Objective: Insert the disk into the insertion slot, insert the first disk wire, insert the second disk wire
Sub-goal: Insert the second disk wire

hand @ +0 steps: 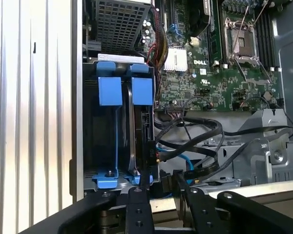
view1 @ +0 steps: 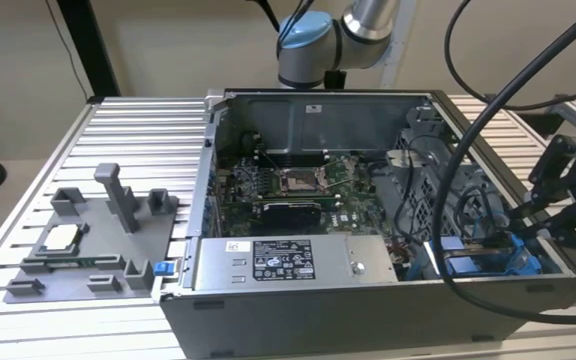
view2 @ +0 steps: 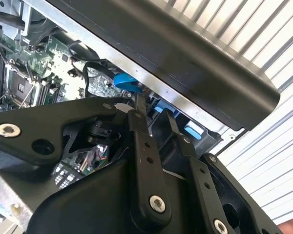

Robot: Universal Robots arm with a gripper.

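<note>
The disk (hand: 146,134) sits on edge inside the insertion slot (hand: 110,92), between the bright blue rails and tabs, with its dark connector end facing my gripper. In the exterior view the slot (view1: 468,262) lies in the front right corner of the open computer case. My gripper (hand: 161,184) hovers right at the disk's connector end, and its narrow gap holds a dark wire connector. It appears in the second wrist view (view2: 154,117) and the exterior view (view1: 530,221) too. A thin blue wire (hand: 185,161) loops beside the fingertips (view2: 136,114).
The motherboard (view1: 288,187) fills the case's middle and a grey power supply box (view1: 288,262) lies along its front. Black cables (hand: 200,136) bundle beside the slot. On the ribbed table a grey peg tray (view1: 88,240) stands at the exterior view's left.
</note>
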